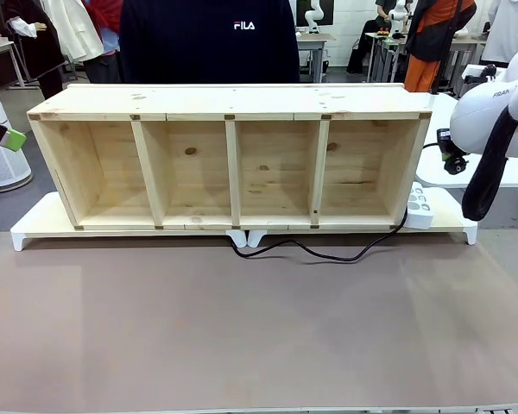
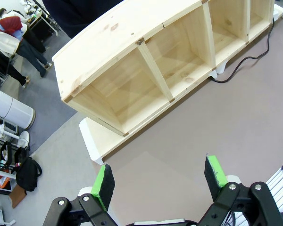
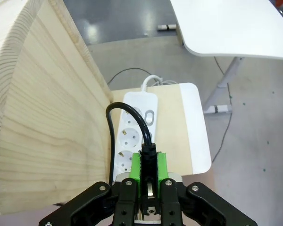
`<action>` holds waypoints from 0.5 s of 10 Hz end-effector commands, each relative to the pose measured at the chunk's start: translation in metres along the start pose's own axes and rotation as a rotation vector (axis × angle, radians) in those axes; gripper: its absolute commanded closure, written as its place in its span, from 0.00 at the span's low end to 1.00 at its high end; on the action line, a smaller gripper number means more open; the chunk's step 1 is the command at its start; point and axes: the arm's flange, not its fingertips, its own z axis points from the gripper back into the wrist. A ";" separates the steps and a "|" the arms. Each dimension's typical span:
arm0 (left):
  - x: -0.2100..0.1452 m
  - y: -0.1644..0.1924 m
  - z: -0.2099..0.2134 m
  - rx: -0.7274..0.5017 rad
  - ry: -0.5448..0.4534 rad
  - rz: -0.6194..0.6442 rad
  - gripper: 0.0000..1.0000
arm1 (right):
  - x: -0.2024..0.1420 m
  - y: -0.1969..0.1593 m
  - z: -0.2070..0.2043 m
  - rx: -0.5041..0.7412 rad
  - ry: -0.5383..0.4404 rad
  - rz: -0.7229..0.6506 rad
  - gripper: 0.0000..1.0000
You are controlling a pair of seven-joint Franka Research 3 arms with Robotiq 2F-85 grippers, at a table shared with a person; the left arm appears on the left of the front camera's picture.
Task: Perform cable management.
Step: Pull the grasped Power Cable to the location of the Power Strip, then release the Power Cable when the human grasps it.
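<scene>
Above the white plastic power strip (image 3: 134, 136), we are clamping our right tool (image 3: 150, 172) tight on the thin black flexible cable (image 3: 132, 117), which is looping upward; our left tool (image 2: 160, 181) is gaping, holding nothing.

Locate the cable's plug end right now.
In the right wrist view the plug is pinched between the right gripper's green pads, just above the power strip beside the shelf's right end.

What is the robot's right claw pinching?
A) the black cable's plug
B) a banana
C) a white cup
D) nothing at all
A: in the right wrist view, the right gripper is shut on the cable at its plug end, just above the white power strip.
</scene>
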 end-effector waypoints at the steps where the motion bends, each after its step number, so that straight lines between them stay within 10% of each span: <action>1: -0.001 -0.001 -0.002 0.000 -0.007 0.000 0.00 | -0.001 0.000 0.002 0.000 -0.004 -0.001 0.84; 5: -0.001 -0.001 -0.002 0.000 -0.007 0.000 0.00 | -0.001 0.000 0.002 0.000 -0.004 -0.001 0.84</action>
